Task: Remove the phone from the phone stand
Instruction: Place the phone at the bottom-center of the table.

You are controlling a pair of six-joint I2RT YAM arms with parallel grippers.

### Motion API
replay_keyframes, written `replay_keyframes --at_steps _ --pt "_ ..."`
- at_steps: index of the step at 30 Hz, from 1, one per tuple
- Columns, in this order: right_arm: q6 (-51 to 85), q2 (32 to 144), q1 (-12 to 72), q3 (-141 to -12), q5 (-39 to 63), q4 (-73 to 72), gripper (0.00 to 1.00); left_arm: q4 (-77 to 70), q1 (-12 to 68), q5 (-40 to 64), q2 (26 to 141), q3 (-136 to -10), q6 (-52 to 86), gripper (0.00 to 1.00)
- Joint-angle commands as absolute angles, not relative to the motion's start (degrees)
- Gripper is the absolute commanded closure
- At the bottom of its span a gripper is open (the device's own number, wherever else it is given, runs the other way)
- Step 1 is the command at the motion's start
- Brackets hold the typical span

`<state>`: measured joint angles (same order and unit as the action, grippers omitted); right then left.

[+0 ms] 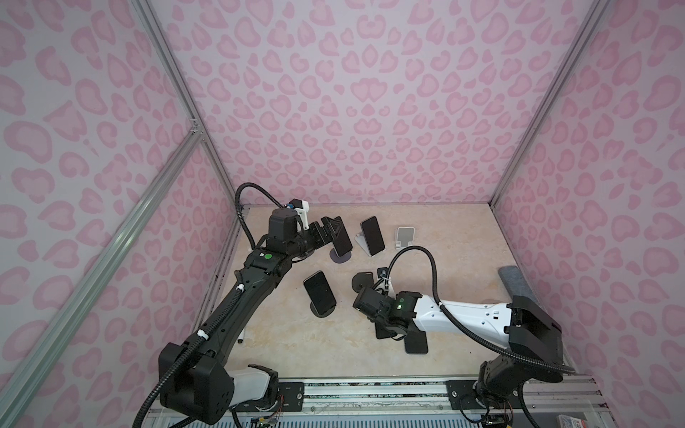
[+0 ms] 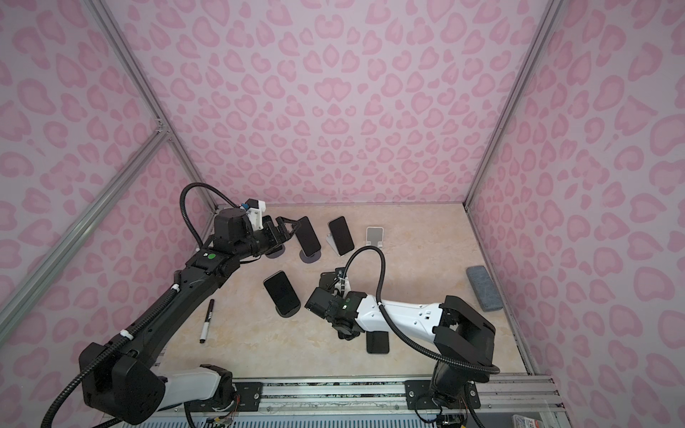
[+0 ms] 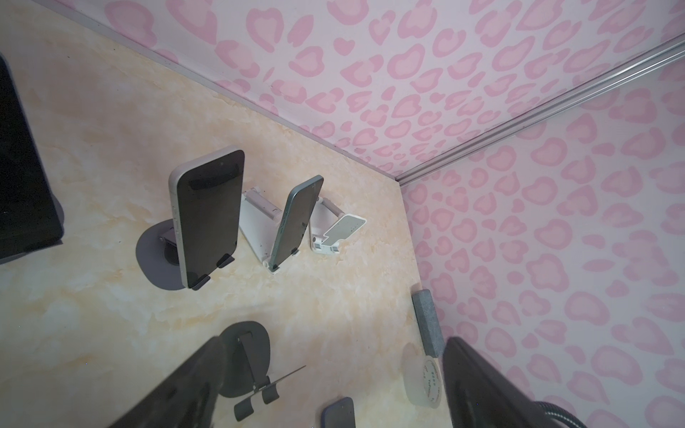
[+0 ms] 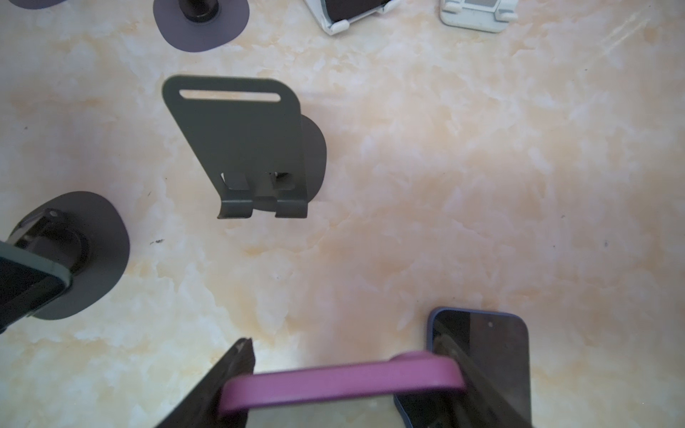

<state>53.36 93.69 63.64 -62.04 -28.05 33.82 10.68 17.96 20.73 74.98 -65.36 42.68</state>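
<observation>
Low over the marbled table [image 4: 482,148], the right gripper [image 4: 343,352] pinches a pink-cased phone [image 4: 341,385] crosswise between its two fingers. The handset is clear of the empty dark grey stand [image 4: 244,148], which sits near, ahead of the fingertips. A dark blue phone [image 4: 485,352] lies flat on the table beside one finger, and that finger partly covers it in the right wrist view.

The right arm [image 1: 463,315] extends inward from its base, forearm nearly level and wrist bent steeply down. The left arm [image 1: 237,307] extends long toward the back wall. The left gripper [image 3: 333,344] is raised, its fingers spread wide with nothing between them, facing a white-edged phone [image 3: 207,218] on a round base [image 3: 155,259] and a teal phone [image 3: 296,222] on a white stand [image 3: 255,218].

Both top views hide most of the pink-cased phone beneath the right wrist, so only the right wrist view shows the grip. A marker [image 2: 207,320] lies in full sight in a top view.
</observation>
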Motion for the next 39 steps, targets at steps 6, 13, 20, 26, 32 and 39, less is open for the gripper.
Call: replay_keyframes --at_steps 6,13,20,26,32,39 --pt "55.0 93.9 62.4 -59.5 -25.0 31.5 0.29 10.0 17.9 21.4 74.6 -65.6 43.2 0.06" --pt "56.2 94.1 62.0 -57.9 -24.6 30.3 0.29 9.8 17.8 21.7 74.5 -65.6 43.2 0.06" --pt "57.0 94.9 62.3 -56.5 -23.4 28.7 0.29 9.8 17.8 21.9 74.7 -65.6 43.4 0.06" --pt "57.3 95.6 62.5 -55.9 -22.6 27.3 0.29 9.8 17.8 21.7 75.0 -65.5 43.2 0.06" --pt "58.0 96.9 62.9 -55.9 -21.7 26.9 0.29 9.2 17.8 22.4 74.6 -65.4 43.6 0.06" --pt "59.8 97.9 63.5 -55.4 -21.2 26.0 0.30 9.5 17.8 22.5 75.2 -65.4 43.9 0.06"
